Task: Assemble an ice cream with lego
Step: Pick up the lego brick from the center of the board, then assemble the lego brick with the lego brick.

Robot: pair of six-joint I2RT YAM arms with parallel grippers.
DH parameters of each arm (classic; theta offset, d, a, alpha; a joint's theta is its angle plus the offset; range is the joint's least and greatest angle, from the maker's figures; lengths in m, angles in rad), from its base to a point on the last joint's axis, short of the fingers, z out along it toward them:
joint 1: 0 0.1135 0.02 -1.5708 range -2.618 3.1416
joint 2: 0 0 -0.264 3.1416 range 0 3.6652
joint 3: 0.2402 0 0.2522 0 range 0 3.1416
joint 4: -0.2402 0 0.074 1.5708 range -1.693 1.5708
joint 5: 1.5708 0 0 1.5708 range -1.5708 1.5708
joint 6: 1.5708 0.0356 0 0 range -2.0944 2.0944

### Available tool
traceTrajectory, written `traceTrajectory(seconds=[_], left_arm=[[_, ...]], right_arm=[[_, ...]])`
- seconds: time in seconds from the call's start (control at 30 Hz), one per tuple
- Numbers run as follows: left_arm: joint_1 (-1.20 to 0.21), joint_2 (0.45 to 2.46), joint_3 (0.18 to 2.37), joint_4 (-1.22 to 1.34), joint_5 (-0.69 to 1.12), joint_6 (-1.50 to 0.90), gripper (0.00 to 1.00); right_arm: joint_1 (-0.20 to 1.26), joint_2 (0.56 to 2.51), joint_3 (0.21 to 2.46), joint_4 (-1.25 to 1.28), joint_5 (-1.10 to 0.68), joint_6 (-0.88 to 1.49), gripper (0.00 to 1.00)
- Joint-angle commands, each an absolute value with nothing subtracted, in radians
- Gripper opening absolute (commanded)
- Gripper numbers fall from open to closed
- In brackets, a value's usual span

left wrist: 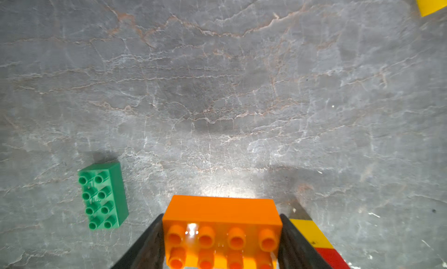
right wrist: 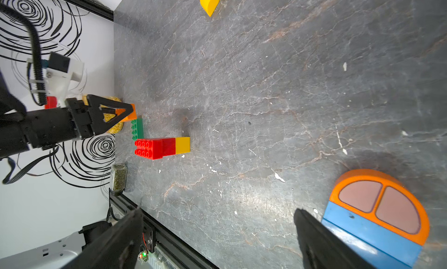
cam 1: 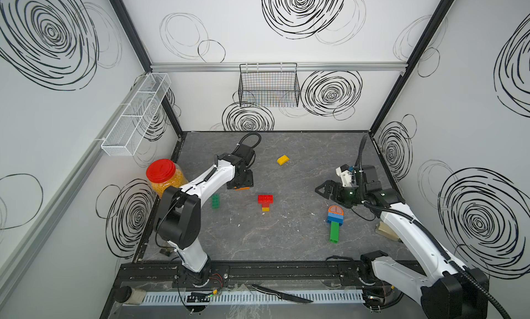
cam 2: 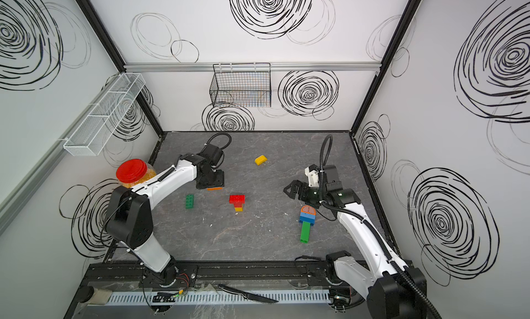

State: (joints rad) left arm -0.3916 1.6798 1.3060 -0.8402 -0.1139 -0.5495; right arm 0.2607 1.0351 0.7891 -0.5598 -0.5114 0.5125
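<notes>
Orange brick (left wrist: 221, 209), pinched inside left gripper (left wrist: 221, 218)

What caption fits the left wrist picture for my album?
Left gripper holding an orange brick, a green brick lying nearby on the gray table.

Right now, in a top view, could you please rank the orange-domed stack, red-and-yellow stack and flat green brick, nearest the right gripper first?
1. Orange-domed stack, beside the right gripper.
2. Red-and-yellow stack, centre.
3. Flat green brick, left side.
</notes>
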Motion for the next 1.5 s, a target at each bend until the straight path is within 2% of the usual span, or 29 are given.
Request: traceTrajectory(seconds=[0.0, 0.33, 0.6, 0.9, 1.47], left_arm=[[-0.423, 1.633, 1.345, -0.935, -0.129, -0.623, 0.51], [-0.588, 1.563, 1.399, -1.021, -0.115, -0.770, 0.51], [-0.688, 1.603, 1.451, -1.046, -0.102, -0.847, 0.51], [-0.764, 1.687, 1.488, -1.062, -0.130, -0.821, 0.51], [-0.738, 1.726, 1.498, -1.053, -0.146, -0.786, 0.50]], right_arm=[[0.266, 1.020, 0.765, -0.515, -0.540, 0.520, 1.00], [0.267, 1.041, 0.716, -0.475, -0.560, 0.528, 1.00], [0.270, 1.039, 0.725, -0.486, -0.556, 0.521, 1.00], [0.269, 1.021, 0.726, -0.491, -0.551, 0.520, 1.00], [0.270, 1.013, 0.733, -0.499, -0.550, 0.519, 1.00]])
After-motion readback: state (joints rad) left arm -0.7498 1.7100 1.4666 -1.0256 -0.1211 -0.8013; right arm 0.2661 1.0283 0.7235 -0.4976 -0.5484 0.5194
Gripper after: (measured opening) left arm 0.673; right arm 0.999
